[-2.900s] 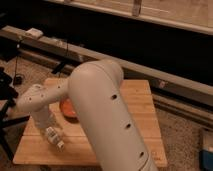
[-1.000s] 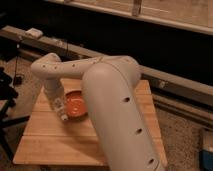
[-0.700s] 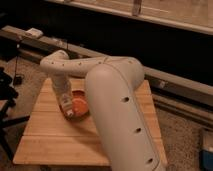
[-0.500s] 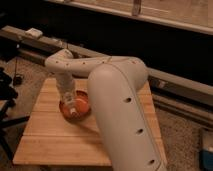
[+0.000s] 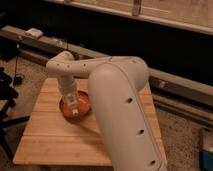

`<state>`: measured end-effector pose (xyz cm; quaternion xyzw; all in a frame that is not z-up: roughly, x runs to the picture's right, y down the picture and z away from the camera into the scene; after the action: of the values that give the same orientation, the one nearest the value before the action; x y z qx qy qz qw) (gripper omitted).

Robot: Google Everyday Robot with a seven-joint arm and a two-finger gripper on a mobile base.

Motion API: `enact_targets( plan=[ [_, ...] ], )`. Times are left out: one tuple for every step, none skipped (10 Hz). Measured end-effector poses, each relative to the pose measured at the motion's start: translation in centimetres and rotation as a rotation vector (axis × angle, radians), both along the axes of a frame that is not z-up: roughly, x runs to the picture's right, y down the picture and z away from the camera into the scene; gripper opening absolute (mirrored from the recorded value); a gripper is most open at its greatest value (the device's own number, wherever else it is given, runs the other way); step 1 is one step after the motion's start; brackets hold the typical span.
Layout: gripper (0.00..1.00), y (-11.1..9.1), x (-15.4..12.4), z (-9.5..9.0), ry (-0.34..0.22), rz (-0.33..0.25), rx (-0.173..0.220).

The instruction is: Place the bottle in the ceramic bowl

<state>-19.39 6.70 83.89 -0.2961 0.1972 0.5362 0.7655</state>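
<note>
The ceramic bowl [image 5: 82, 104], orange-red inside with a darker rim, sits on the wooden table [image 5: 55, 135] just left of my big white arm. My gripper [image 5: 73, 105] hangs straight down over the bowl's middle, above its rim. The white bottle [image 5: 74, 106] with its printed label sits at the gripper's tip, inside the bowl's outline, its lower end near the bowl's front rim. The arm hides the bowl's right part.
My white arm [image 5: 122, 105] covers the right half of the table. A metal rail [image 5: 45, 42] with a small white object [image 5: 34, 33] runs behind the table. Dark equipment [image 5: 6, 92] stands at the left. Speckled floor surrounds the table.
The gripper with the bottle has swung from the table's front left up and right, then come down over the bowl's middle.
</note>
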Motion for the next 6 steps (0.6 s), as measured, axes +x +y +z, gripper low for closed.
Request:
enact_targets(
  plan=[
    [0.8,0.11,0.3,0.17,0.007,-0.001,0.002],
    [0.8,0.24,0.61,0.39,0.017,0.002,0.003],
    [0.8,0.29,0.75,0.5,0.022,0.006,0.005],
    [0.8,0.36,0.81,0.53,0.023,0.009,0.011],
    [0.8,0.33,0.74,0.22,0.012,0.019,0.019],
    [0.8,0.28,1.01,0.32,0.013,0.022,0.022]
  ],
)
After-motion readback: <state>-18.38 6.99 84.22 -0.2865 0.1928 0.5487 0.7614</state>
